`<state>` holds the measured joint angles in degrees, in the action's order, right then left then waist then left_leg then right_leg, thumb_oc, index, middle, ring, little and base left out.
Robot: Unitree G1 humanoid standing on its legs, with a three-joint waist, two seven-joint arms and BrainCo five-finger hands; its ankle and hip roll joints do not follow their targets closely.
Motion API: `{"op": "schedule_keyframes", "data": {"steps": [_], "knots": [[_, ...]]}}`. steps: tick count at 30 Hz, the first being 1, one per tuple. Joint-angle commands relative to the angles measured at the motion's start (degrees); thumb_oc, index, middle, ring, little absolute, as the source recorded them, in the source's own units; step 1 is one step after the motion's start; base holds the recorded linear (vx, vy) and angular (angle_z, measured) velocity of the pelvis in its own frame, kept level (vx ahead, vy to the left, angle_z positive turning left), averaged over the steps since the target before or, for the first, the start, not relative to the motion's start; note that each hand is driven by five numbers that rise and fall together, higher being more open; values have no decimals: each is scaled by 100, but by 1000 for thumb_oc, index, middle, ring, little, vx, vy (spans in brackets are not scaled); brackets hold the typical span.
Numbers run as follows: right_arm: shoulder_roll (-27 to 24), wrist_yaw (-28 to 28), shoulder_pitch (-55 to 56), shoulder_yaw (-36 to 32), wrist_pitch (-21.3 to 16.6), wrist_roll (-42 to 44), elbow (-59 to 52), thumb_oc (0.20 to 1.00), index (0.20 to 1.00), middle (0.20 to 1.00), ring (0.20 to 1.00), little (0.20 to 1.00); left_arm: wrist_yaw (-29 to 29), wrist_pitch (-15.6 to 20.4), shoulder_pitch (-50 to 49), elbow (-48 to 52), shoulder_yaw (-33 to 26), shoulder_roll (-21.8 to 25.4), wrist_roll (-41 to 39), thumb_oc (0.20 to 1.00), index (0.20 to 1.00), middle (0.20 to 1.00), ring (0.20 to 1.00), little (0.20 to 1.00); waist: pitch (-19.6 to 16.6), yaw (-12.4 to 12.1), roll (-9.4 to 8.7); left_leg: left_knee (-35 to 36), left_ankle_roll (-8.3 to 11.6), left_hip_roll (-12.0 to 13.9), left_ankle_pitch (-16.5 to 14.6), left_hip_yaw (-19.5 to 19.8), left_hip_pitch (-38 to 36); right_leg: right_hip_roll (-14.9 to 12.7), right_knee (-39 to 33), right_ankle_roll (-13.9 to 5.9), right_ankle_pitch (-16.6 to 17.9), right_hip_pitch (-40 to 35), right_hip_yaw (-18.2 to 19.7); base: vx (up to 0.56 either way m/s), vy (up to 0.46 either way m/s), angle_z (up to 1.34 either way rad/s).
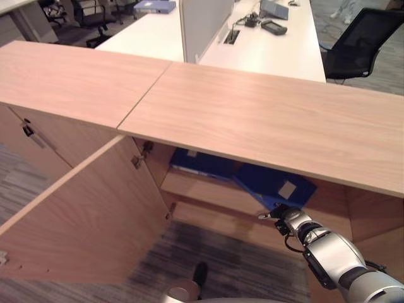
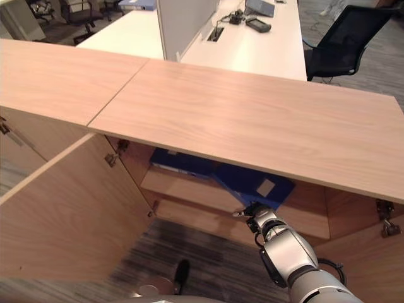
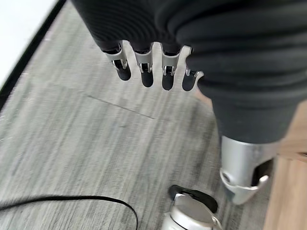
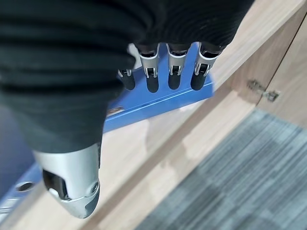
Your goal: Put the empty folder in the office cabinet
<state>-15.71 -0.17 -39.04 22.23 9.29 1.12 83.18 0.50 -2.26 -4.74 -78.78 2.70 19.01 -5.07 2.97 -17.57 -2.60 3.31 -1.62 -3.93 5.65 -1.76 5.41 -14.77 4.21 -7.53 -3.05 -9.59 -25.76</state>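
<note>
Pale matt wood grain is seen across the cabinet (image 1: 252, 120) top and its open door (image 1: 88, 214). A smooth, faintly glossy blue plastic skin is shown on the folder (image 1: 274, 186). Coarse grey woven carpet (image 3: 96, 143) is spread below; brushed metal gleams on the right hand (image 4: 158, 72).

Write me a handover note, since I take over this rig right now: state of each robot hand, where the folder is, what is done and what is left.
Right robot hand: open, fingers straight, at the blue folder by the cabinet shelf's front edge; no grip visible.
Left robot hand: open, idle, hanging over the grey carpet.
Folder: lying tilted on the shelf inside the open cabinet, beside another blue folder; one corner reaches the shelf's front edge.
Done: door open, folder in the cabinet.
Left: probably nudge the folder further in, withdraw the right hand.
</note>
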Motion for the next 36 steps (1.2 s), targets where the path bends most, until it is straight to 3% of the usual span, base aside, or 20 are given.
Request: {"op": "schedule_keyframes", "data": {"steps": [1, 4, 6, 9, 11, 15, 18, 23, 25, 26, 31, 33, 36], "knots": [[-217, -185, -301, -15, -98, 209, -69, 1000, 1000, 1000, 1000, 1000, -116, -25, -218, -148, 435, 279, 292, 1000, 1000, 1000, 1000, 1000, -43, -144, 127, -259, -37, -13, -452, 504, 123, -509, 1056, -281, 205, 523, 216, 36, 182, 2], [-159, -249, -341, 24, -122, 286, -166, 1000, 1000, 1000, 1000, 1000, -143, 3, -50, -68, 524, 326, 211, 1000, 1000, 1000, 1000, 1000, 18, -33, 171, -223, -51, -10, -449, 578, 98, -428, 1142, -175, 214, 731, 311, 8, 83, 23], [-80, -294, -468, 83, -118, 280, -179, 1000, 1000, 1000, 1000, 1000, -173, 11, 142, 15, 613, 326, 141, 1000, 1000, 1000, 1000, 1000, 72, 71, 205, -249, -29, 25, -503, 603, 99, -209, 663, -125, 140, 810, 307, 17, -7, 33], [-45, -385, -590, 38, -128, 338, -179, 1000, 1000, 1000, 1000, 1000, -198, 32, 110, -19, 586, 296, 135, 1000, 1000, 1000, 1000, 1000, 167, 84, 190, -390, -5, 58, -601, 555, 107, -61, 168, -176, 324, 990, 390, 23, -50, 0], [-46, -470, -666, -45, -145, 453, -188, 1000, 1000, 1000, 1000, 1000, -219, 27, 99, -98, 552, 272, 135, 1000, 1000, 1000, 1000, 1000, 334, 113, 194, -686, 3, 51, -738, 537, 171, -56, 92, -199, 445, 1149, 530, 1, -47, -10], [-37, -626, -851, -133, -158, 480, -142, 1000, 1000, 1000, 1000, 1000, -305, -4, 17, -247, 432, 265, 162, 1000, 1000, 1000, 1000, 1000, 635, 73, 217, -1124, 60, 131, -1005, 419, 338, -133, 117, -233, 573, 1364, 445, -15, -80, 3], [-21, -715, -834, -137, -169, 481, -120, 1000, 1000, 1000, 1000, 1000, -374, -24, 68, -353, 362, 324, 207, 1000, 1000, 1000, 1000, 1000, 706, 100, 75, -1331, 112, 85, -1029, 424, 564, -65, -128, -166, 581, 1322, 409, 32, -105, 3], [-38, -836, -883, -56, -184, 480, -88, 1000, 1000, 1000, 1000, 1000, -454, 13, 25, -308, 409, 221, 212, 1000, 1000, 1000, 1000, 1000, 702, 70, 55, -1260, 217, 251, -972, 497, 682, 28, -156, -131, 552, 1400, 281, 47, -157, 4], [-101, -928, -1006, 29, -238, 416, -126, 1000, 1000, 1000, 1000, 1000, -502, 91, 38, -178, 530, 168, 111, 1000, 1000, 1000, 1000, 1000, 819, 73, 116, -1275, 294, 358, -918, 588, 831, 52, 19, -67, 404, 1587, 232, 4, -184, 15], [-155, -947, -1060, 75, -256, 418, -146, 1000, 1000, 1000, 1000, 1000, -505, 127, 77, -125, 564, 174, 38, 1000, 1000, 1000, 1000, 1000, 889, 60, 172, -1333, 347, 424, -1035, 617, 828, 89, 157, -76, 263, 1623, 280, 21, -122, 6], [-386, -772, -1241, 395, -335, 461, -393, 1000, 1000, 1000, 1000, 1000, -550, 219, 478, 98, 806, 245, -126, 1000, 1000, 1000, 1000, 1000, 1231, 129, 311, -1840, 490, 448, -1045, 675, 1320, 3, 693, 57, -29, 1944, 141, -67, -127, 19], [-535, -643, -1395, 556, -364, 501, -496, 1000, 1000, 1000, 1000, 1000, -529, 257, 683, 190, 916, 313, -163, 1000, 1000, 1000, 1000, 1000, 1339, 187, 350, -2182, 564, 462, -999, 490, 1674, -82, 939, 88, -120, 2124, 15, -53, -63, 38], [-582, -633, -1860, 775, -351, 436, -431, 1000, 1000, 1000, 1000, 1000, -525, 273, 702, 288, 996, 349, -218, 1000, 1000, 1000, 1000, 1000, 1416, 208, 436, -2276, 522, 556, -1033, 324, 1861, -144, 1579, 143, -256, 2693, 274, -66, 15, 6]]}}
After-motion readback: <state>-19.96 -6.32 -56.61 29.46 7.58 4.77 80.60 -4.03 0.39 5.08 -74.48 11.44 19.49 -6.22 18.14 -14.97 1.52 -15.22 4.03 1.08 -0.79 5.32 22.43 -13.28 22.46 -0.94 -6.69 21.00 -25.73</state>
